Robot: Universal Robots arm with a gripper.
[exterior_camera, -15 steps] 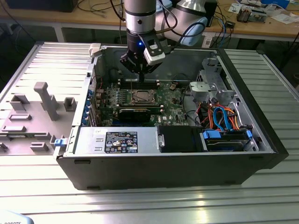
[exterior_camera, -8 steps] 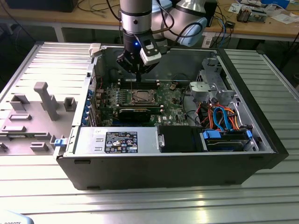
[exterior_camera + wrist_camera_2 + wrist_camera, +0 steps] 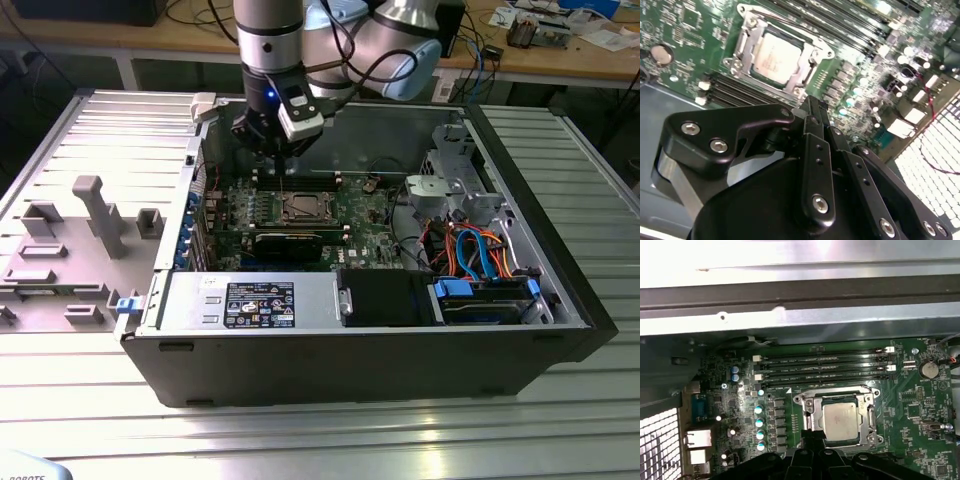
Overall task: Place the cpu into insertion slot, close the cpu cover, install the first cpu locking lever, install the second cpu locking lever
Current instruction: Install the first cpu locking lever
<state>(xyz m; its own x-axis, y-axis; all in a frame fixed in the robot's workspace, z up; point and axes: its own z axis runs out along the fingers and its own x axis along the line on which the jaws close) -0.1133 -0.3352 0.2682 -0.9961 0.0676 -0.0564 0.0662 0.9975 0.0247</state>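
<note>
The cpu (image 3: 840, 419) (image 3: 776, 54), a dull silver square, lies in the insertion slot (image 3: 300, 207) on the green motherboard. The cpu cover (image 3: 807, 412) (image 3: 742, 42), a shiny metal frame, lies flat around the chip. A thin wire lever (image 3: 790, 22) runs along one side of the frame. My gripper (image 3: 814, 105) (image 3: 280, 152) hangs above the board's far side, just short of the socket. Its black fingers meet at the tips with nothing between them. In the first wrist view the fingertips (image 3: 812, 442) overlap the socket's near edge.
Long black memory slots (image 3: 825, 367) run beside the socket. A black expansion card (image 3: 288, 243) stands in front of it. The case also holds a power supply (image 3: 250, 303), a drive cage (image 3: 450, 185) and blue and orange cables (image 3: 480, 255). A grey fixture (image 3: 90, 215) stands at the exterior view's left.
</note>
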